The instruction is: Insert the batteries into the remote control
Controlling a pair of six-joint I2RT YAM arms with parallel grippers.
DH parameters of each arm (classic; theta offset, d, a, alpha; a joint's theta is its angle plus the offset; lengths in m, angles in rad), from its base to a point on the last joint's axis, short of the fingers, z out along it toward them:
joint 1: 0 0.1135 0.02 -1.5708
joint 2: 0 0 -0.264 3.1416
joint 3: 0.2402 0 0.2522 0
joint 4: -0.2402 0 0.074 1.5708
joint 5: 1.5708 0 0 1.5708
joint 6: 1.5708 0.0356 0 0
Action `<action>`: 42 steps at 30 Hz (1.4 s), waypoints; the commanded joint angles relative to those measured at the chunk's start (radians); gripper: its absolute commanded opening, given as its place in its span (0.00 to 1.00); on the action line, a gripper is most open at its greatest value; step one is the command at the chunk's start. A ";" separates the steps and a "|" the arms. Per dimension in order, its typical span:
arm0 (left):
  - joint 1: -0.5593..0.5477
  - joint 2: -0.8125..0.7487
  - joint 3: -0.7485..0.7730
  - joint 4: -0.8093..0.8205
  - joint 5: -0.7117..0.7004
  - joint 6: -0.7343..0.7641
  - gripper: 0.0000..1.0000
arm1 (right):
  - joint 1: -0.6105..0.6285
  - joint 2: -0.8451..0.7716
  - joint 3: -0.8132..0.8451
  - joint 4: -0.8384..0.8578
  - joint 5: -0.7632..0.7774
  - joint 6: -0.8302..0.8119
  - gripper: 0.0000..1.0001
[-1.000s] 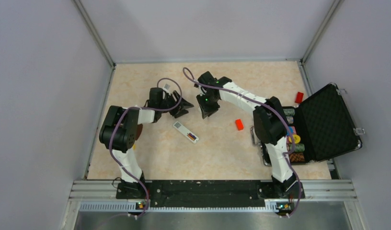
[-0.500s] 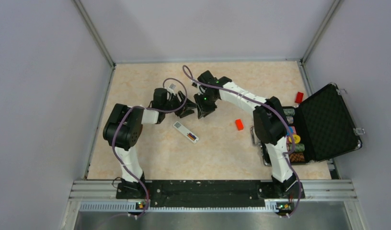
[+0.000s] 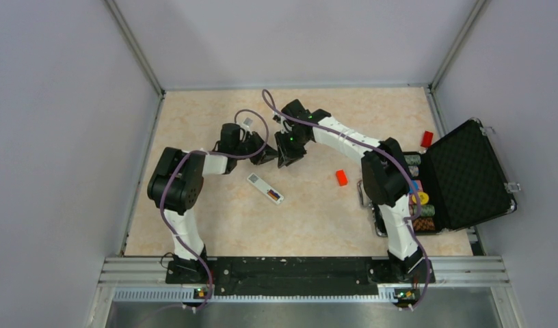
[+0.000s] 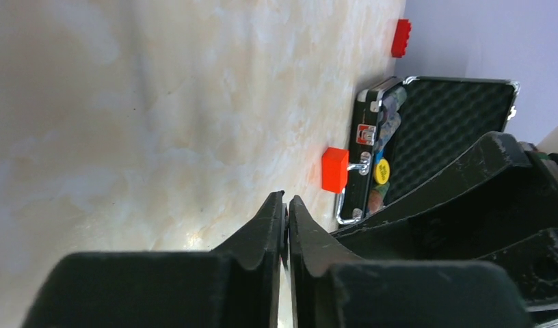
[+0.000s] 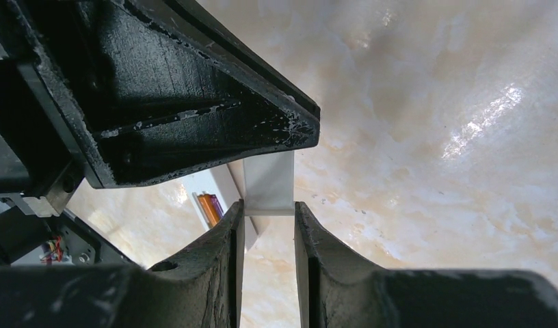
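Marbled tabletop (image 3: 317,219) carries the remote control (image 3: 265,188), batteries (image 3: 273,195) seated, nearer than both grippers. The right gripper (image 5: 268,205) clamps the white plate (image 5: 269,181); the left gripper (image 4: 286,198), nearly closed, holds nothing. We verify one grip before releasing the other.

the left gripper (image 3: 268,156) and the right gripper (image 3: 283,161) meet nose to nose in the middle of the table (image 3: 221,229), the right one pinching a small white plate (image 5: 269,183), so there is no way through between them. the remote (image 3: 265,188) lies just on their near side, apart from both, and narrows the approach from the front. the right arm (image 3: 344,140) slants across the far right, and the left arm (image 3: 184,181) blocks the left middle. a red block (image 3: 341,178) sits alone to the right of the remote with bare table all around it. the open case (image 3: 468,174) takes up the right edge, with a second red block (image 3: 427,139) just behind it. the near strip in front of the remote and the far strip along the back wall are open.
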 commanded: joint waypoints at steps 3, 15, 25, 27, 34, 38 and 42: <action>-0.006 -0.024 0.047 -0.095 -0.019 0.075 0.00 | -0.005 -0.043 0.008 0.051 -0.013 0.036 0.27; -0.004 -0.084 0.301 -0.885 -0.092 0.149 0.00 | 0.017 -0.436 -0.392 0.404 -0.085 -0.198 0.58; -0.005 -0.217 0.321 -1.080 -0.043 -0.003 0.00 | 0.290 -0.819 -1.035 1.191 0.236 -0.610 0.59; -0.006 -0.268 0.316 -1.101 -0.056 -0.037 0.00 | 0.310 -0.826 -1.086 1.294 0.288 -0.635 0.59; -0.049 -0.414 0.251 -1.122 -0.106 -0.161 0.00 | 0.319 -0.842 -1.184 1.561 0.319 -0.745 0.60; -0.081 -0.460 0.221 -1.122 -0.150 -0.208 0.00 | 0.319 -0.831 -1.203 1.646 0.241 -0.787 0.59; -0.101 -0.486 0.211 -1.123 -0.180 -0.229 0.00 | 0.319 -0.823 -1.208 1.685 0.184 -0.792 0.57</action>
